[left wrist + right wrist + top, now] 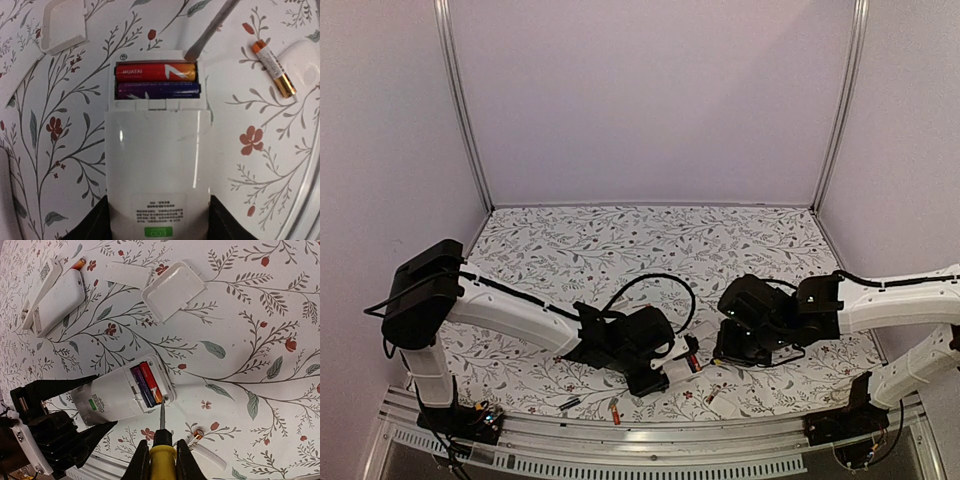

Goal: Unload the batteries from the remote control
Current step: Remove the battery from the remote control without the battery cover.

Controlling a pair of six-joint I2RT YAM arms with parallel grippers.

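Note:
My left gripper [157, 222] is shut on the lower end of a white remote [157, 160], which lies back-up on the table. The remote's battery compartment is open. It holds a red battery [155, 72] and a purple battery [157, 90] side by side. My right gripper [162, 457] is shut on a yellow-handled screwdriver [163, 460]. The screwdriver's metal tip [161, 410] touches the compartment's end by the red battery [152, 382]. In the top view the left gripper [658, 372] and the right gripper [732, 348] meet at the remote [682, 370].
A loose orange battery [274, 68] lies right of the remote, also in the right wrist view [196, 435]. White cover plates [172, 290] and two other white remotes [57, 300] lie farther off. More batteries [615, 410] lie near the front rail [650, 440].

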